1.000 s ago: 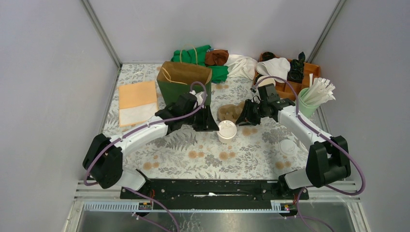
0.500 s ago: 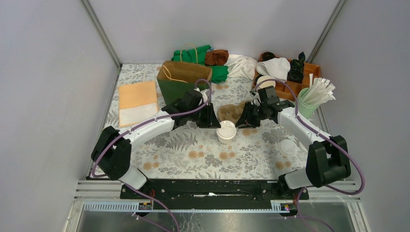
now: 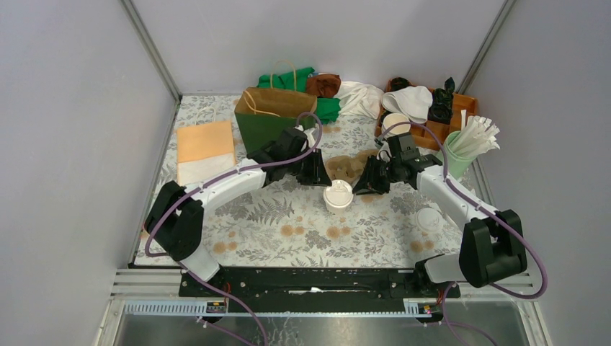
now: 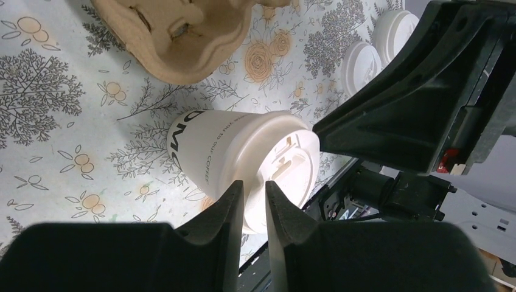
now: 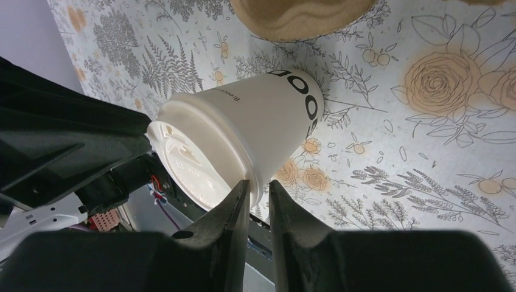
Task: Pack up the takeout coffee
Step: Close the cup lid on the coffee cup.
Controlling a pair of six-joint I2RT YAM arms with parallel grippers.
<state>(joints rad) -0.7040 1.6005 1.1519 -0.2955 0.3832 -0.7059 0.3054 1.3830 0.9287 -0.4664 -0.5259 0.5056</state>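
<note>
The takeout coffee (image 3: 338,195), a white paper cup with a white lid, stands upright mid-table just in front of the brown pulp carrier (image 3: 346,167). My left gripper (image 3: 322,182) meets its lid from the left and my right gripper (image 3: 357,190) from the right. In the left wrist view the cup (image 4: 243,152) sits just beyond my left gripper (image 4: 254,191), whose jaws are drawn close on the lid's rim. The right wrist view shows the same from the other side. There the cup (image 5: 243,134) has its lid edge against the right gripper's fingertips.
A green paper bag (image 3: 272,119) stands open behind the left arm, with an orange paper sheet (image 3: 205,148) to its left. A green holder of straws (image 3: 468,144), a wooden tray (image 3: 461,102) and loose lids (image 3: 430,218) are on the right.
My left arm has stretched right toward the cup and its jaws have narrowed onto the lid rim. The right gripper has shifted a little at the cup and closed slightly.
</note>
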